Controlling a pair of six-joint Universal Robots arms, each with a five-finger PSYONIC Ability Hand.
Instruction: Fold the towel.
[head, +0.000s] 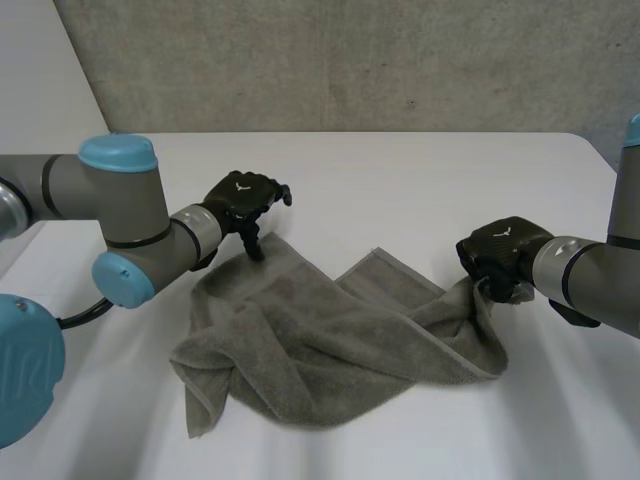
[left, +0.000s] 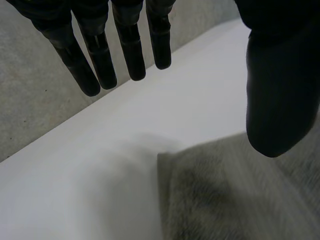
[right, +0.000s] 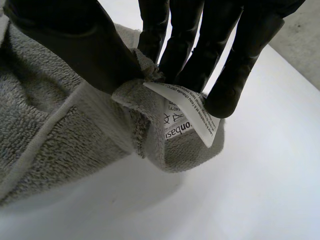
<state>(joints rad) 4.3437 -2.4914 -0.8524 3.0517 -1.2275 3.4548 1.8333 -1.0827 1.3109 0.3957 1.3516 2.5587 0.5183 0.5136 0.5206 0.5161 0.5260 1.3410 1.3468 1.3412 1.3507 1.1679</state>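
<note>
Towel: grey, crumpled on table. Right hand pinches its labelled corner. Left hand: fingers straight and spread, over another corner.

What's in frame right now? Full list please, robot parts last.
grey terry-cloth towel: 1, grey, crumpled on the table's middle, between the two hands
care label: 1, white with black print, on the towel corner at the right hand's fingertips
table: 1, white, under everything
concrete wall: 1, grey, behind the table
arms: 2, grey with light-blue caps, one from each side
left hand: 1, black, open, at the towel's far left corner
right hand: 1, black, pinching the towel's right corner
</note>
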